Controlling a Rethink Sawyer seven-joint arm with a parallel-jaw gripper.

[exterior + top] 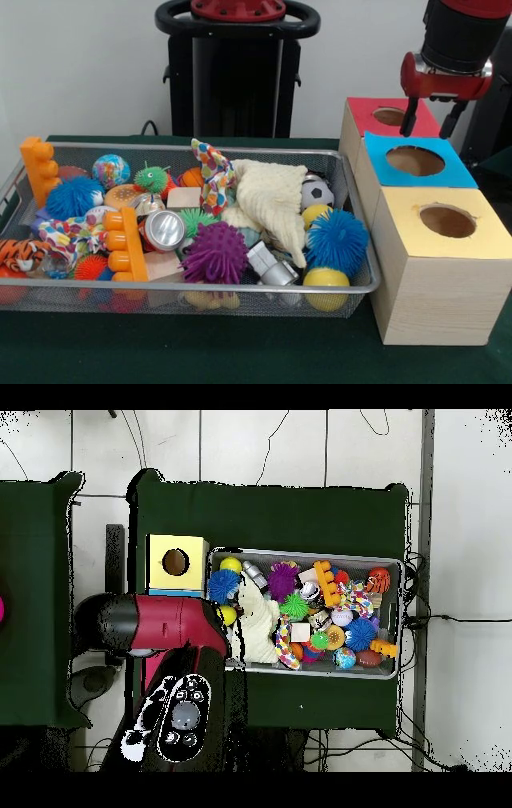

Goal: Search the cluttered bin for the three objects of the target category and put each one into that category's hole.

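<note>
Sitting in the wire bin (pixel 352 172) is a mixed heap with no single category marked, so the target items can't be told apart from the rest. Contents from the front view: purple spiky ball (pixel 214 252) near the front middle, blue spiky ball (pixel 337 239) at the right end, a second blue spiky ball (pixel 74 197) at the left, small green spiky ball (pixel 151 178) toward the back, soda can (pixel 164 230) lying on its side with its top facing the camera, orange toy brick (pixel 126 244) beside the can, another orange brick (pixel 38 170) standing at the back left corner, cream cloth (pixel 270 200) draped over the middle, patterned rag (pixel 214 172) sticking up next to it, soccer ball (pixel 318 192) behind the blue ball, yellow ball (pixel 326 279) at the front right corner, tiger-striped toy (pixel 18 254) at the left edge. Just right of the bin stand three wooden boxes in a row, each with a round hole on top: yellow box (pixel 448 236) nearest, blue box (pixel 416 161) in the middle, red box (pixel 390 117) farthest. Gripper (pixel 432 120) hangs over the blue box, fingers spread apart, nothing between them. In the overhead view the arm (pixel 165 624) covers the blue and red boxes; only the yellow one shows. Everything stands on a green table (pixel 200 352).
</note>
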